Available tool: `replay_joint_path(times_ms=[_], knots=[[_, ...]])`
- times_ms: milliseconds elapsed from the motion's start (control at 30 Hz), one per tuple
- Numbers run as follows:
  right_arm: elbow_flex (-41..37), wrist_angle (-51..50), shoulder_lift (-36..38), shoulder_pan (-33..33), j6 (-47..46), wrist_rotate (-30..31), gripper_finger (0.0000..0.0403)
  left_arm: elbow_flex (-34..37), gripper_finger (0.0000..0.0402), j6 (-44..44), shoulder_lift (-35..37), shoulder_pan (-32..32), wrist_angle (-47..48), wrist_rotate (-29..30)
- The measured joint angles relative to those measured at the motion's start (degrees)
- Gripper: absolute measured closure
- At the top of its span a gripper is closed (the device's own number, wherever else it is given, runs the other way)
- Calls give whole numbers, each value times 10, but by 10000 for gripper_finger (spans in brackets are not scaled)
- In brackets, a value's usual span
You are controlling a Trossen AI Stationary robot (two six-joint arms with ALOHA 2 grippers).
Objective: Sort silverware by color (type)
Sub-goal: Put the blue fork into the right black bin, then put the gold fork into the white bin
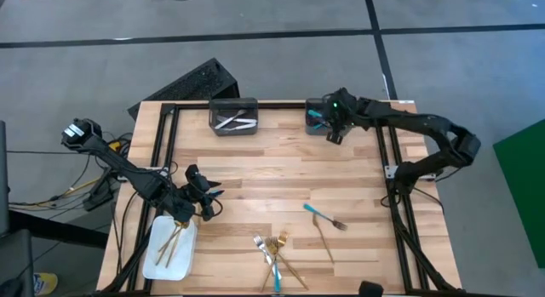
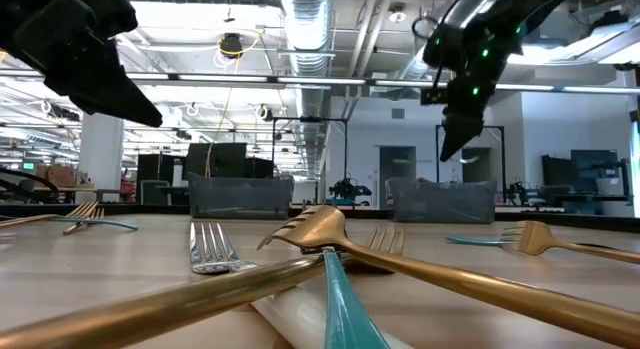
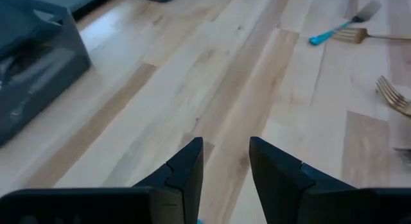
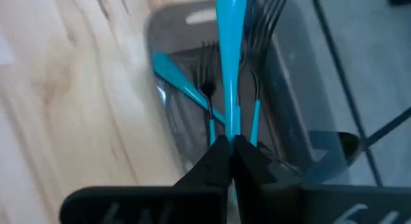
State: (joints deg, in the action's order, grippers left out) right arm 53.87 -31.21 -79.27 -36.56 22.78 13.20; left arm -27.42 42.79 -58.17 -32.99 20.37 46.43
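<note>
My right gripper point(image 4: 230, 147) hangs over the far right dark bin point(image 1: 312, 125) and is shut on a turquoise-handled utensil point(image 4: 230, 57). Several turquoise-handled forks point(image 4: 209, 95) lie in that bin. The far left bin point(image 1: 234, 116) holds silver pieces. My left gripper point(image 3: 226, 163) stands open over a turquoise-handled piece beside the white tray point(image 1: 162, 261), which holds gold pieces point(image 1: 172, 239). On the table lie a turquoise fork point(image 1: 322, 216), a gold fork point(image 1: 327, 243) and a mixed heap point(image 1: 274, 254) near the front edge. My right gripper pinches the turquoise handle point(image 4: 230, 124) between its two fingertips. The fingers slant down from above and lie along the handle. The utensil sticks straight out beyond the fingertips over the bin's forks; its far end runs out of the picture.
A dark keyboard-like object point(image 1: 192, 82) lies beyond the table's far left corner. Black frame rails point(image 1: 387, 161) run along both sides of the table. Bare wood lies between the bins and the loose silverware.
</note>
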Motion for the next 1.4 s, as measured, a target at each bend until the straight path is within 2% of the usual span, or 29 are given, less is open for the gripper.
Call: replay_joint_path(times_ms=[167, 333, 433, 533, 667, 800, 1033, 1100, 1267, 1400], knots=[[0, -1, -41, -29, 2, -4, 323, 0, 287, 19, 0, 0, 19, -6], [0, -2, -46, -20, -35, 10, 255, 0, 287, 30, 0, 0, 20, 8], [0, -25, -28, 2, -123, 30, 229, 0, 287, 37, 0, 0, 20, 8], [1, -78, -4, 42, -217, 7, 223, 0, 287, 43, 0, 0, 20, 8], [1, -139, 19, 131, -338, -38, 234, 0, 287, 43, 0, 0, 20, 11], [1, -166, 22, 251, -452, -42, 247, 0, 287, 42, 0, 0, 20, 38], [1, -132, 22, 463, -639, -41, 261, 0, 287, 34, 0, 0, 18, 39], [1, -108, 22, 517, -693, -24, 265, 0, 287, 26, 0, 1, 17, 41], [1, -50, -12, 629, -795, 63, 270, 0, 287, 19, 0, 1, 15, 75], [1, -3, -65, 687, -846, 78, 270, 0, 287, 9, 0, 1, 10, 83]])
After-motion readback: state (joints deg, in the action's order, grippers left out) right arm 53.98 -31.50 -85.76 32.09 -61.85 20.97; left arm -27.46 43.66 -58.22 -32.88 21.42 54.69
